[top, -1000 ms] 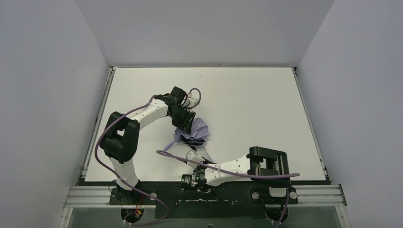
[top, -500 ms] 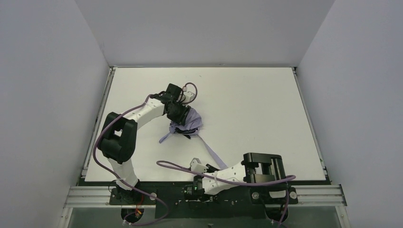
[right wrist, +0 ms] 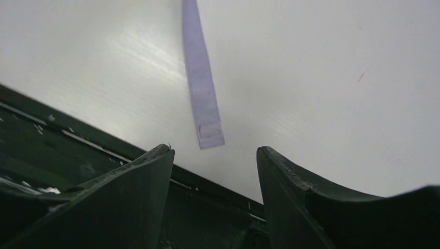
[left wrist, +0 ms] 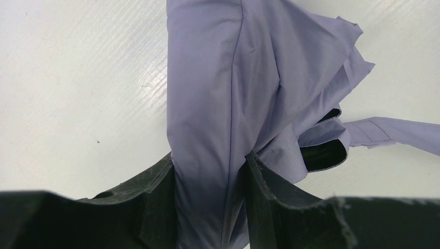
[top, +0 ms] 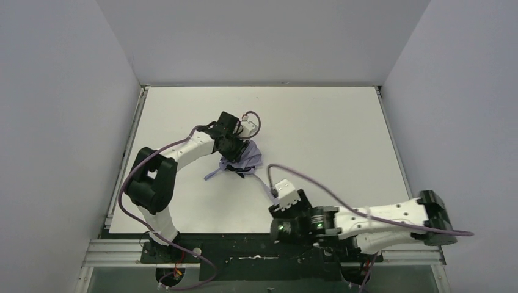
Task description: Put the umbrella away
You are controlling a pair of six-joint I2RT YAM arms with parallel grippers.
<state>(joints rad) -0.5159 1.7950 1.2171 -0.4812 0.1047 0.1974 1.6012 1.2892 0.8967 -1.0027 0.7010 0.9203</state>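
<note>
L gripper (left wrist: pixel 208 168) clamps umbrella (left wrist: pixel 233 78) fabric btwn its 2 fingers, on table (top: pixel 342 134), centre-left. R gripper (right wrist: pixel 214 150) fingers wide, holding nothing; strap (right wrist: pixel 200 88) end lies flat just ahead, near table's front edge.

The umbrella (left wrist: pixel 233 88) is plain pale lavender fabric with no pattern, a glossy black lining (left wrist: pixel 321 154) shows in one fold, and its strap (right wrist: pixel 201 88) is the same lavender. The table (top: pixel 330 122) is white with a faint streaked sheen. The left gripper (left wrist: pixel 210 174) and right gripper (right wrist: pixel 214 155) are matte black, and the arms (top: pixel 379 213) are white and black with purple cables (top: pixel 317 183).
</note>
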